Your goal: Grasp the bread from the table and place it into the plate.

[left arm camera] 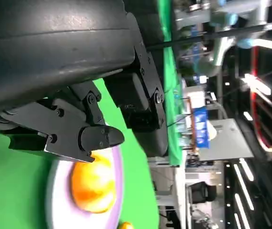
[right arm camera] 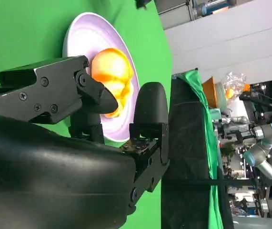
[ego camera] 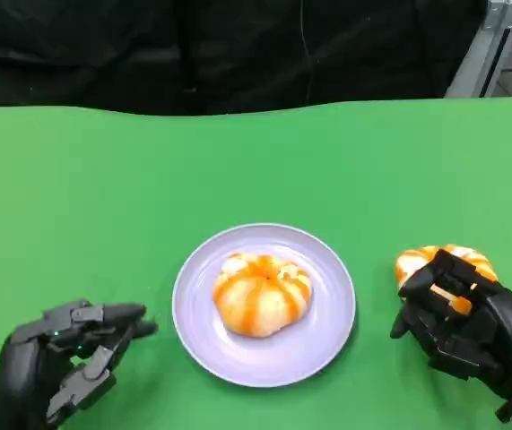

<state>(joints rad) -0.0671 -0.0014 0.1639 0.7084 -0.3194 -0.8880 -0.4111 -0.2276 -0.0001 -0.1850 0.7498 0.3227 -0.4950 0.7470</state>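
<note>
At the plate's right on the green table (ego camera: 76, 170), the right hand (ego camera: 466, 327), fingers curled over the near side of a bread roll (ego camera: 444, 262) that lies on the cloth, orange-striped top showing past the fingertips; whether actually touched or gripped cannot be told. Just beside that roll, toward the middle, the lilac plate (ego camera: 323, 336), with a second bread roll (ego camera: 263, 294) resting at its centre, apart from both hands. In the right wrist view, black fingers (right arm camera: 55, 93) reaching toward the plate (right arm camera: 83, 36) and the roll on it (right arm camera: 112, 71). At the plate's left, the left hand (ego camera: 67, 358) low over the cloth, fingers loosely apart, holding nothing, well clear of the rim. In the left wrist view, the fingers (left arm camera: 78, 133) spread before the plate (left arm camera: 116, 167) and its roll (left arm camera: 93, 183). Beyond the plate, black drapery (ego camera: 238, 45) behind the table's far edge.
</note>
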